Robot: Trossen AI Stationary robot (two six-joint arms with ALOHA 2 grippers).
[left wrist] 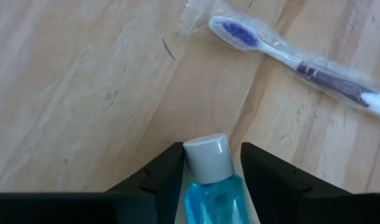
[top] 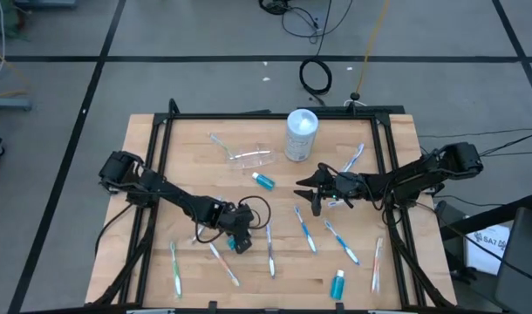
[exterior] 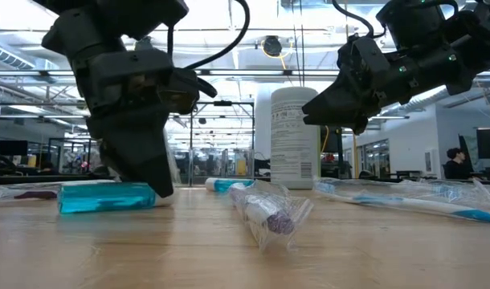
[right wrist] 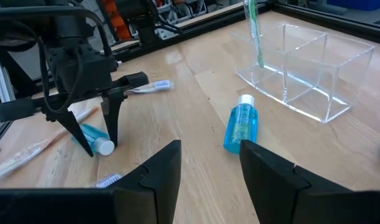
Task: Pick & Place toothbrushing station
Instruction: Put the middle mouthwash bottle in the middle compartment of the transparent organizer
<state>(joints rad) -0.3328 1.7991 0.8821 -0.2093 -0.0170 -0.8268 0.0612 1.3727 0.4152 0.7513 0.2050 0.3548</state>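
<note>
1. Pale wood makes up the table (top: 153, 148), framed by black rails, with both dark arms reaching in over it.
2. The white lidded container (top: 301, 134) stands upright near the far edge.
3. The clear divided holder (right wrist: 305, 71) lies beside it, with a green toothbrush (right wrist: 255, 31) leaning in one compartment.
4. The left gripper (right wrist: 93, 127) is low at the front left of the table, fingers apart and straddling a small blue bottle that lies flat between them; whether the pads touch it I cannot tell.
5. The right gripper (top: 311, 189) hovers over the middle of the table, jaws spread with nothing between them.
6. A second blue bottle (right wrist: 241, 126) lies just in front of the holder, a third (top: 337, 283) near the front edge.
7. Wrapped toothbrushes (top: 305, 228) lie scattered over the front half; one with a purple handle (left wrist: 289, 57) rests just beyond the left gripper.
</note>
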